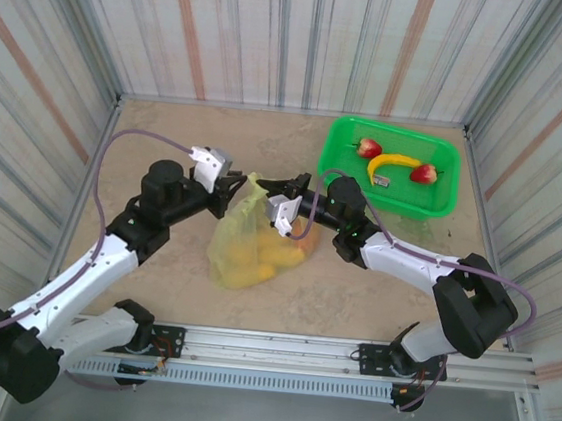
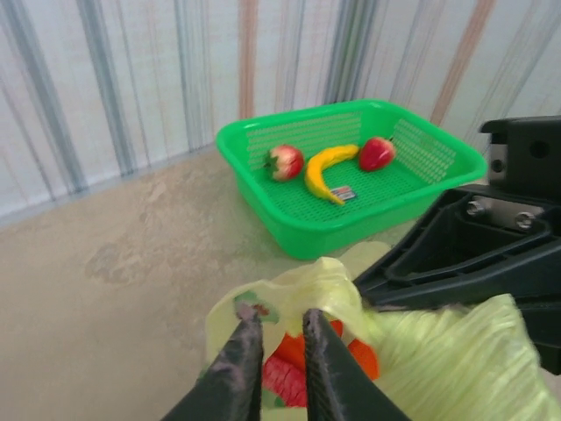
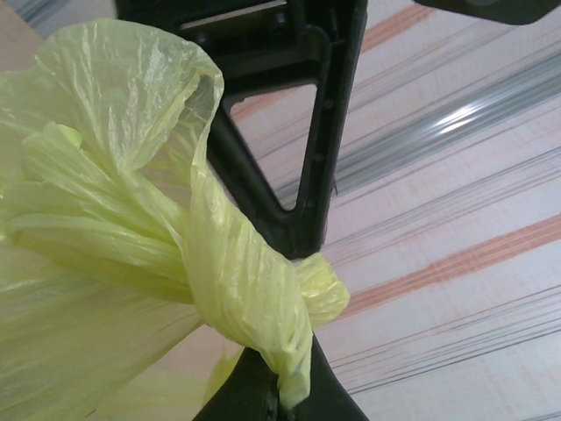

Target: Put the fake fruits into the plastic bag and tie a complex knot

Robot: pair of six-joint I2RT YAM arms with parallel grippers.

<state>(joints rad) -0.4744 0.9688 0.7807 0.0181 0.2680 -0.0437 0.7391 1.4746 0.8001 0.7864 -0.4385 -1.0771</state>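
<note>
The plastic bag [image 1: 241, 252] lies at mid-table with orange and yellow fake fruits [image 1: 268, 256] inside. Its handles are bunched into a twisted knot [image 3: 250, 289] at the top. My right gripper [image 3: 282, 390] is shut on a strip of handle coming out of that knot. My left gripper [image 2: 280, 320] hangs over the bag's mouth [image 2: 298, 285], jaws a narrow gap apart, with red and orange fruit [image 2: 294, 364] showing through the gap. In the top view the two grippers meet over the bag's top [image 1: 254, 183]. Two apples [image 1: 369, 147] and a banana [image 1: 391, 164] lie in the basket.
The green slotted basket [image 1: 433, 201] stands at the back right, close behind my right arm. Striped walls close in the table at the back and on both sides. Bare tabletop [image 1: 158, 137] lies left of the bag.
</note>
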